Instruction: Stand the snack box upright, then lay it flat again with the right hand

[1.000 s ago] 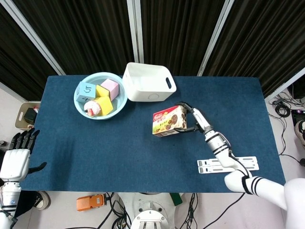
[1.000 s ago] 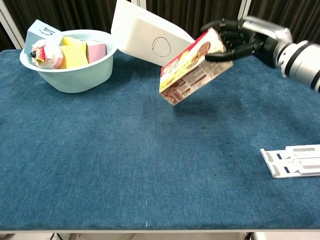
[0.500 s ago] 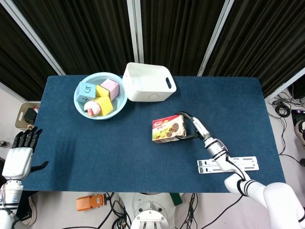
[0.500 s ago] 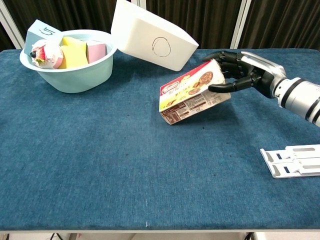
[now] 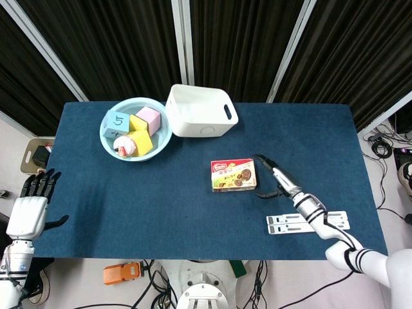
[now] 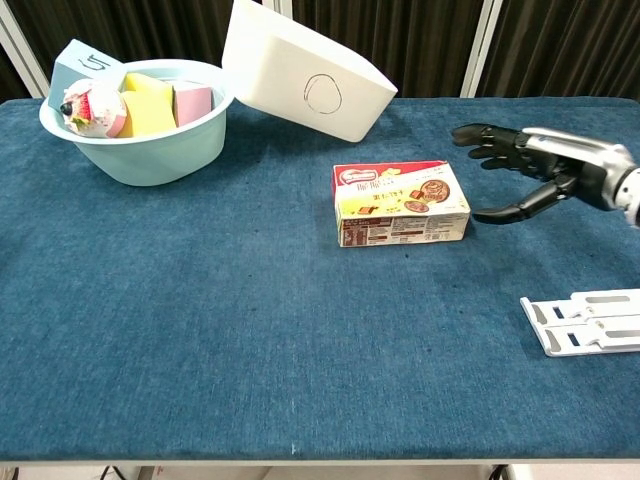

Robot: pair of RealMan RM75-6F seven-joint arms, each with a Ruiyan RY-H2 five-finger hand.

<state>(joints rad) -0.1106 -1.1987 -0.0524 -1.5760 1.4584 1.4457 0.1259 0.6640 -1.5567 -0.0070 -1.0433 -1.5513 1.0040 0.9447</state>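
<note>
- Fingers [image 6: 490,134] of the right hand [image 6: 520,170] are spread apart and hold nothing, hovering just beside the snack box [image 6: 400,203] at its 3 o'clock.
- The snack box lies flat, printed face up, on the blue table [image 5: 161,193], at the white bin's [image 5: 201,111] 5 o'clock; a second ago it hung tilted in that hand's grip.
- That release suggests the lay-flat step is done and the task is essentially complete.
- The left hand [image 5: 29,209] waits open off the table's 8 o'clock corner.
</note>
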